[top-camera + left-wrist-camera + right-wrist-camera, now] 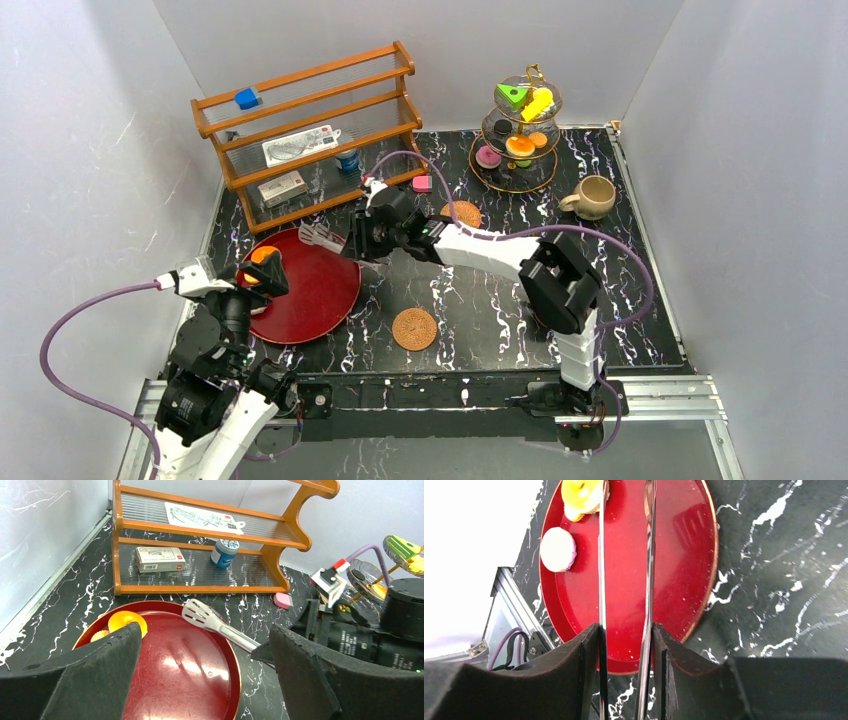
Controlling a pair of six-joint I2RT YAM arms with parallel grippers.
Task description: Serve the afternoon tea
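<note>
Two black foam-padded fingers of the right gripper (625,630) press on the long silver metal tongs (647,580) from either side. They are clamped on the handles, and the two blades run forward with a narrow gap between them. The tongs' slotted head hangs over the far rim of the round red lacquer tray (325,295).

At the tray's left edge the left gripper (204,635) hovers with its jaws spread wide, gripping nothing. A round orange cookie (127,621) lies on the tray just beyond its left finger. A pale pink donut (557,549) also sits on the tray, nearer the arms' bases.

Other toy pastries, among them a green wedge and a yellow piece, sit on the gold-wire tiered stand (515,135) at the back right. A beige mug (595,196) stands on the black marbled table (640,300) just right of it. One round woven coaster (415,328) lies near the tray's right side — another (462,213) shows just behind the right forearm.
</note>
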